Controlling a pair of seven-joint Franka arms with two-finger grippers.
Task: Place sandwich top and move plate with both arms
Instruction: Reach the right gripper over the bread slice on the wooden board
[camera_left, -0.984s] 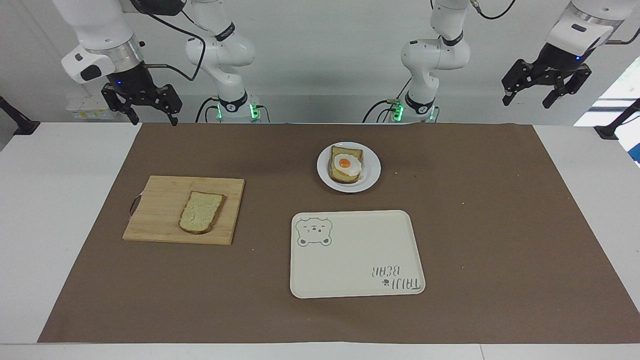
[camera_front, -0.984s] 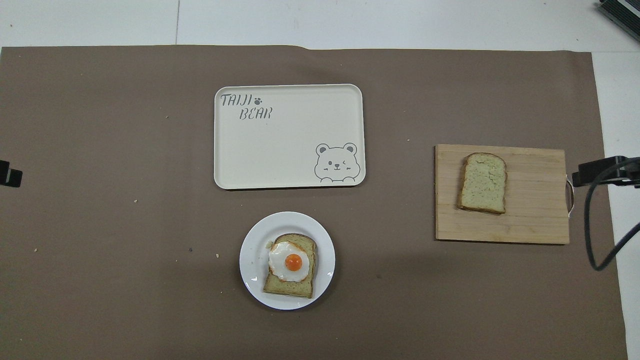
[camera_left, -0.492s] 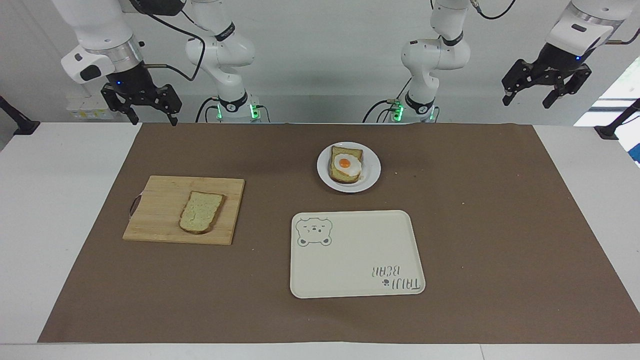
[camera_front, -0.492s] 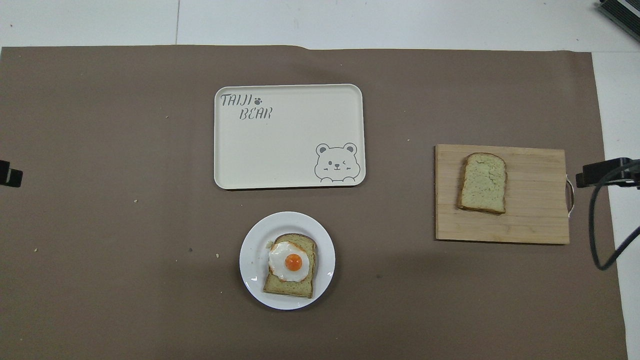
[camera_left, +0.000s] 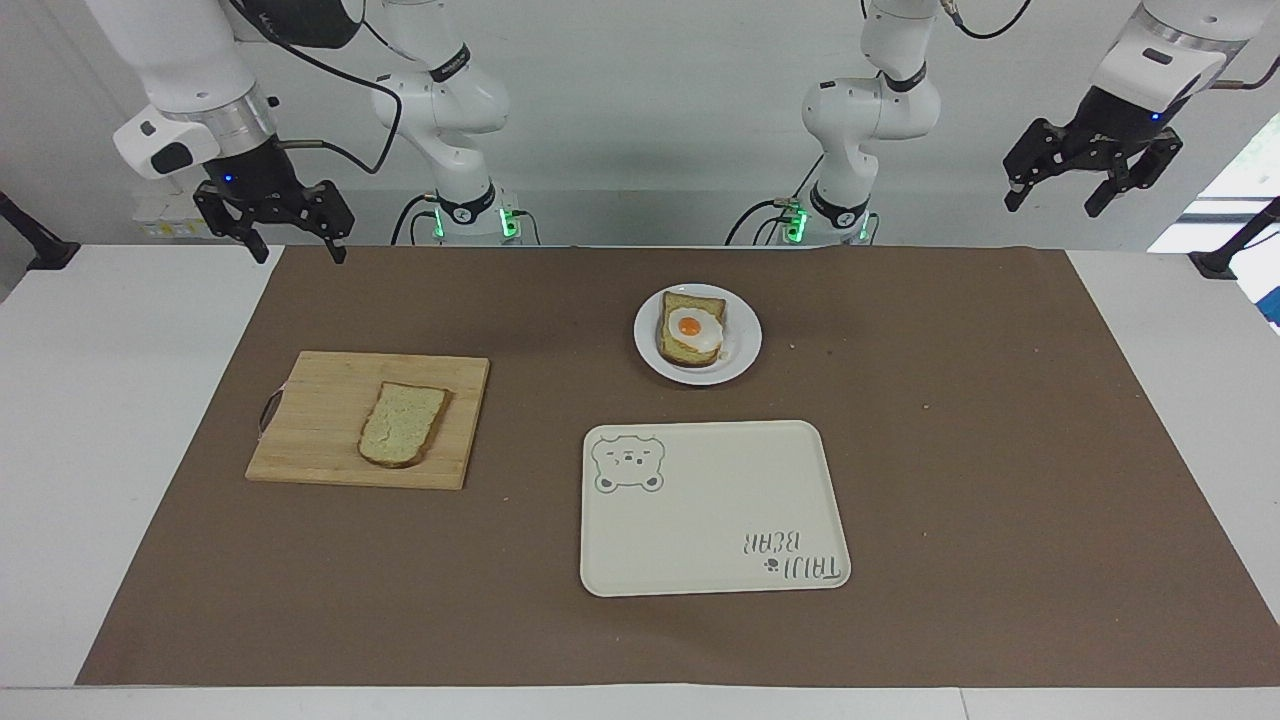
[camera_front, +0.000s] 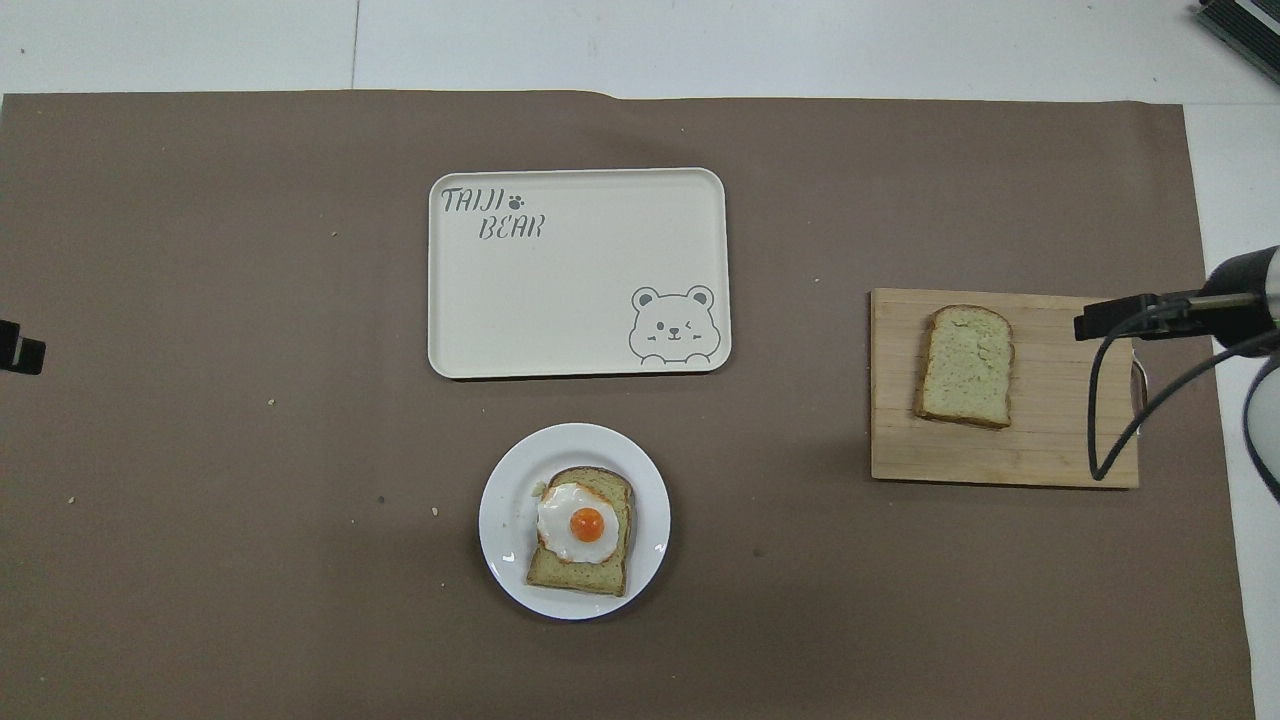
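Observation:
The sandwich top (camera_left: 403, 423) (camera_front: 966, 365), a pale speckled slice with a brown crust, lies flat on a wooden cutting board (camera_left: 320, 400) (camera_front: 1060, 440) toward the right arm's end. The white plate (camera_left: 745, 345) (camera_front: 500, 520) sits mid-table, nearer to the robots than the tray, and carries a bread slice with a fried egg (camera_left: 690, 335) (camera_front: 583, 530). My right gripper (camera_left: 298, 250) hangs open and empty, high over the middle of the mat's edge at its own end. My left gripper (camera_left: 1052, 205) waits open and empty, raised by the middle of the mat's edge at the left arm's end.
A cream rectangular tray (camera_left: 700, 510) (camera_front: 570, 300) with a bear drawing lies farther from the robots than the plate, nothing on it. A brown mat (camera_left: 950, 450) covers the table. The right arm's wrist and cable (camera_front: 1150, 318) overlap the board's handle end in the overhead view.
The right arm has swung a little, so its wrist and cable now reach in over the board's handle end in the overhead view. The left arm, bread, plate and tray are unmoved.

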